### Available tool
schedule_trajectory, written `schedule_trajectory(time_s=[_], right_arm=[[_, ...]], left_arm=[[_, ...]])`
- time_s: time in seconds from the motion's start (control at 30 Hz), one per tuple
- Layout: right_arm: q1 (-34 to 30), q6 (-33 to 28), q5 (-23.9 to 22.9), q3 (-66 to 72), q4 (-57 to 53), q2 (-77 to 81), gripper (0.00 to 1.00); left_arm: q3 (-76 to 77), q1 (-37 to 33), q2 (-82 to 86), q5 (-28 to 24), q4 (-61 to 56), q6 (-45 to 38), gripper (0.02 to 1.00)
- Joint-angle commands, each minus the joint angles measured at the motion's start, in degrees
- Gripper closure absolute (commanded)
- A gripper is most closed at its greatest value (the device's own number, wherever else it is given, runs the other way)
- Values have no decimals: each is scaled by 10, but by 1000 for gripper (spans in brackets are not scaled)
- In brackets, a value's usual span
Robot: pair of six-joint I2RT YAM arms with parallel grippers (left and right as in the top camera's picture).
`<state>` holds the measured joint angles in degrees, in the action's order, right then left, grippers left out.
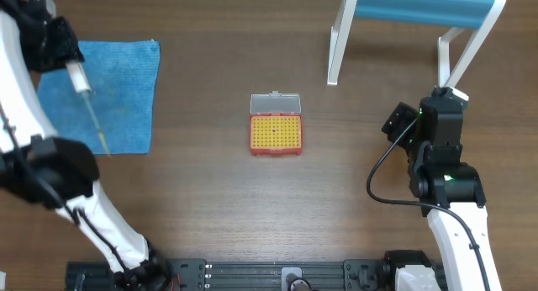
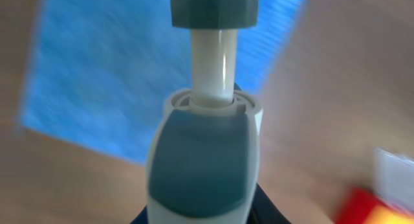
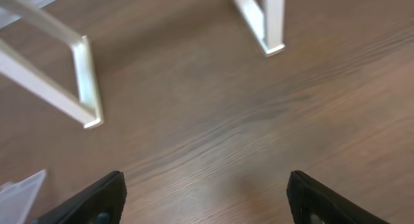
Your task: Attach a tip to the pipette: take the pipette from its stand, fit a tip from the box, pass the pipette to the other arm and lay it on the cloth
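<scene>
Blue rectangular cloth (image 1: 126,81) is noted at the left of the brown wooden surface (image 1: 210,207); the white-and-grey pipette (image 1: 79,77), slim tip (image 1: 97,127) fitted, is held over it, clasped by the left pincer (image 1: 57,49). The right pincer (image 3: 207,195) is spread wide, empty, near the blue-and-white stand (image 1: 420,7).
</scene>
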<state>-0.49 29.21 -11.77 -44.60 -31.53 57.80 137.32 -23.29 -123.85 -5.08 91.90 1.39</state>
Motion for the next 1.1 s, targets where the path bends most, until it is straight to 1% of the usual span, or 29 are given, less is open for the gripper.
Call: schedule_trajectory(time_s=[0.03, 0.17, 0.27, 0.3, 0.33, 0.47, 0.6, 0.7, 1.1], right_arm=[[-1, -9, -3, -7, 5, 1, 191], [-1, -5, 35, -7, 29, 1, 191], [0, -2, 61, -7, 75, 1, 191], [2, 3, 63, -7, 92, 1, 191], [5, 7, 63, -7, 120, 1, 191], [20, 7, 63, -7, 172, 1, 191], [30, 7, 63, -7, 174, 1, 191], [31, 7, 63, -7, 174, 1, 191], [31, 7, 63, -7, 175, 1, 191]], left_arm=[[29, 4, -55, 162, -74, -103, 993], [29, 2, -99, 158, -115, -165, 993], [29, 5, -135, 135, -116, -185, 993], [29, 5, -143, 123, -118, -188, 993], [29, 5, -163, 100, -119, -200, 991], [29, 6, -198, 99, -132, -200, 993], [28, 9, -209, 92, -156, -219, 993], [28, 10, -209, 76, -170, -245, 993], [28, 11, -226, 72, -177, -239, 993]])
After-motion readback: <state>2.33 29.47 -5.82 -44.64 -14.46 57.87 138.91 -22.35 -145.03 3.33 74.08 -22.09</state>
